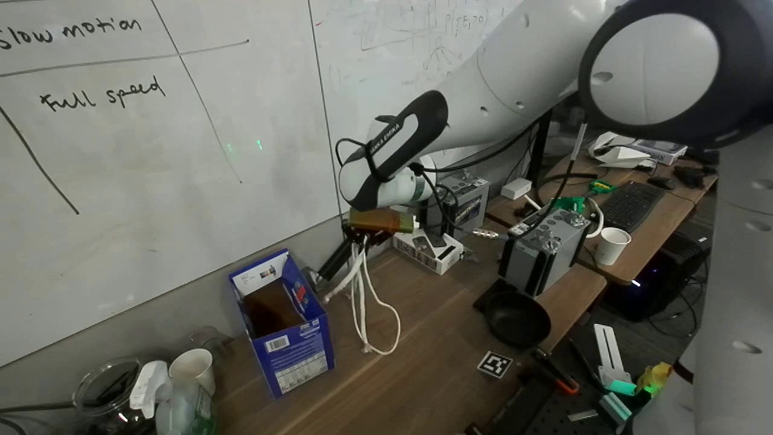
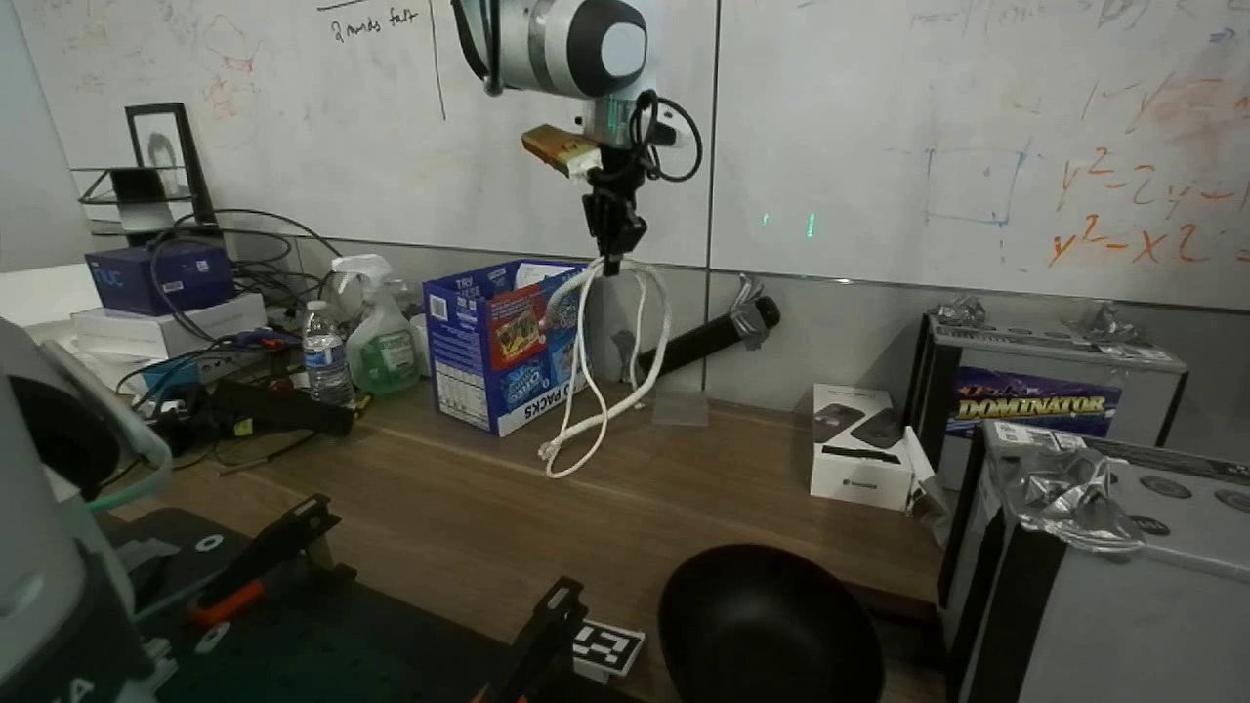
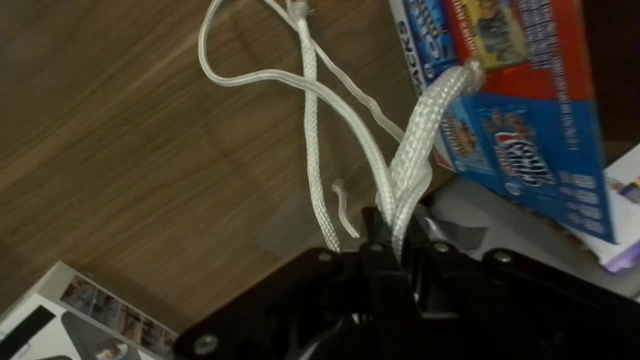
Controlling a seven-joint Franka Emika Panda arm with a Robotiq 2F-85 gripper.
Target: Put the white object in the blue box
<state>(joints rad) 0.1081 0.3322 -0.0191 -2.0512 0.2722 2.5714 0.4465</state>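
White rope: hanging in loose loops from the jaws, outside the blue box, just beside its printed side. Jaws are pinching the rope; the wrist view has strands running in between them. Lowest loop sits well under the box rim; touching the counter or not, can't tell. One thick end points at the box wall, contact unclear.

Step, my read: carry over and lower in. Grasp done, placing not done.

To do it well: up first. Going sideways at this height would likely drag the loops into the wall and shove or tip the carton, probably light. Raise until the lowest loop clears the rim, then cross slowly so swing stays small. Stop over the middle of the opening, not the near edge, since the loops spread wide. Lower so the trailing ends fold inside, check both sides of the rim, then release. Letting go too high or off-center could leave a loop draped outside.

Watch the black tube slanting just beside the box: a loose end may snag there. Whiteboard is right behind, so don't overshoot.
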